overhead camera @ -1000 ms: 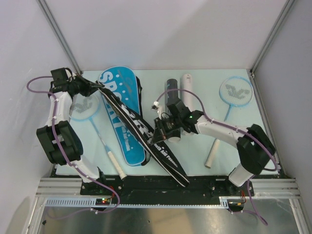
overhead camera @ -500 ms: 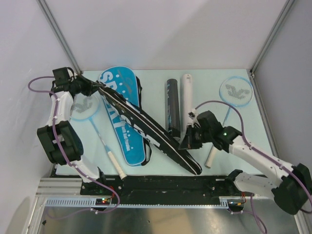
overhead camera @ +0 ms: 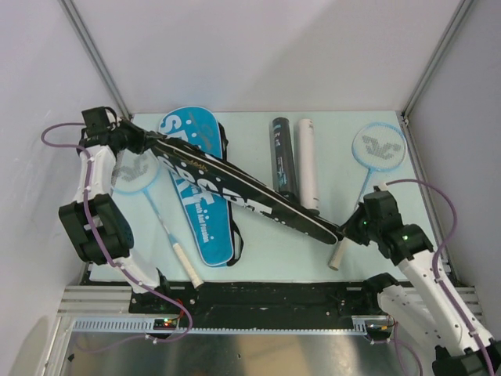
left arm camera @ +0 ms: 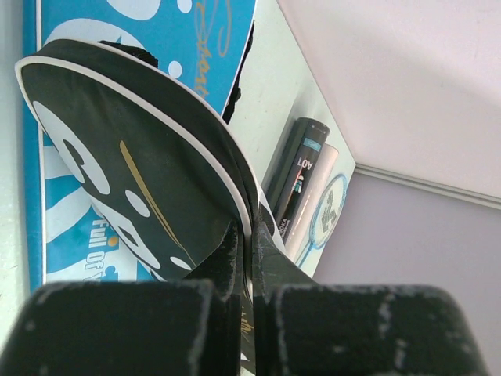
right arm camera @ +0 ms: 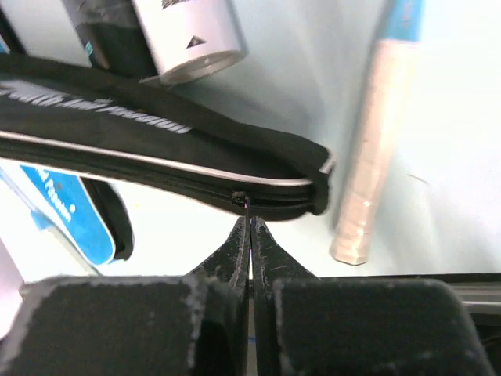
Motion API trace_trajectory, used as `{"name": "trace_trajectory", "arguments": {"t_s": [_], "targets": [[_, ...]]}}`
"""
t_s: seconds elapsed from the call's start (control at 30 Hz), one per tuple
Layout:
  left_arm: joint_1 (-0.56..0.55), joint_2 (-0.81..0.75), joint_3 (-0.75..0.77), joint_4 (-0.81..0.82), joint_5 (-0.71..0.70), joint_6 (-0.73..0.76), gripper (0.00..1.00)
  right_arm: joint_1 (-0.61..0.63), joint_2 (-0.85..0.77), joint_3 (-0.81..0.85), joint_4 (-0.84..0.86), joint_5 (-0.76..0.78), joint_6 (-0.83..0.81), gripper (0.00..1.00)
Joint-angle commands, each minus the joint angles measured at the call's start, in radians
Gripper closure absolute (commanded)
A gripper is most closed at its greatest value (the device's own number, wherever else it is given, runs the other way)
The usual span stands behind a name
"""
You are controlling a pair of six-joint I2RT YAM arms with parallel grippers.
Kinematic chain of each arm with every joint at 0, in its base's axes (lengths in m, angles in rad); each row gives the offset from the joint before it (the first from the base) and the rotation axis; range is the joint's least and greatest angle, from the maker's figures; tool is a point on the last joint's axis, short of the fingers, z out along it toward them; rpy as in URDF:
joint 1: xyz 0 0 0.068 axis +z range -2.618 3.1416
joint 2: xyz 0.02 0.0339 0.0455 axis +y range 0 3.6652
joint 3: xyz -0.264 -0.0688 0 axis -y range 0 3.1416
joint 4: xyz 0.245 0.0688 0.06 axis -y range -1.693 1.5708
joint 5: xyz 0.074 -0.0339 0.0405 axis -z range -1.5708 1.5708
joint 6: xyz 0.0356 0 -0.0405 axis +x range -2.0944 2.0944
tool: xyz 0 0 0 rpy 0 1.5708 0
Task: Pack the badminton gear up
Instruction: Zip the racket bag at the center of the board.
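- Left fingers [left arm camera: 228, 265] are pinched tight on the rim of the black cover's wide end. The right fingers [right arm camera: 264, 252] are pressed together on the zip seam at its narrow tip. Whether they grip the zip pull or the fabric edge cannot be told.
- Black cover [overhead camera: 243, 192] is stretched between the two arms, slanting from far left to near right above the table [overhead camera: 258, 247]. It crosses the blue cover [overhead camera: 192, 196] and the near ends of the two tubes.
- Half a second ago the narrow tip lay close to the table's front edge with the right arm bent over it. Now that arm has swung out to the right, and the tip sits just beside the white handle of the right racket [overhead camera: 379, 146].
- Black tube [overhead camera: 283, 153] and white tube [overhead camera: 307, 157] have shifted a little toward the back wall. The black one is now slightly tilted.
- Left arm, blue cover and left racket [overhead camera: 135, 172] lie as before.
- Only the top view shows the cover's full length.
- Right wrist view shows the white tube's round end just behind the cover. The left wrist view shows the cover's white piping and printed face.
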Motion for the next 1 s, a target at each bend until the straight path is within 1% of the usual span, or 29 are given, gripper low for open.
{"name": "trace_trajectory", "arguments": {"t_s": [0.0,0.27,0.4,0.57,0.6,0.67,0.7,0.77,0.87,0.97], "targets": [[0.032,0.001,0.02,0.02,-0.061,0.026,1.0,-0.078,-0.036,-0.04,-0.092,0.125,-0.012,1.0],[0.066,0.004,0.021,0.02,-0.045,0.025,1.0,-0.239,0.021,-0.092,0.0,0.113,-0.025,1.0],[0.076,0.008,0.018,0.02,-0.043,0.026,1.0,-0.261,0.082,-0.134,0.079,0.088,-0.019,1.0],[0.076,0.015,0.005,0.021,-0.027,0.025,1.0,-0.262,0.117,-0.183,0.211,-0.036,-0.047,1.0],[0.076,0.015,0.003,0.02,-0.024,0.027,1.0,-0.263,0.114,-0.176,0.22,-0.056,-0.066,0.98],[0.076,0.011,-0.001,0.02,-0.018,0.03,1.0,-0.259,0.101,-0.117,0.188,-0.068,-0.099,0.85],[0.076,0.008,-0.002,0.02,-0.015,0.03,1.0,-0.255,0.092,-0.087,0.168,-0.058,-0.119,0.76],[0.077,0.0,-0.003,0.019,-0.004,0.03,1.0,-0.236,0.071,-0.01,0.143,-0.039,-0.17,0.64],[0.077,-0.014,-0.012,0.02,0.011,0.027,1.0,-0.166,0.07,0.103,0.15,-0.002,-0.263,0.51],[0.076,-0.025,-0.032,0.02,0.021,0.03,1.0,-0.03,0.093,0.175,0.231,0.059,-0.363,0.38]]}}
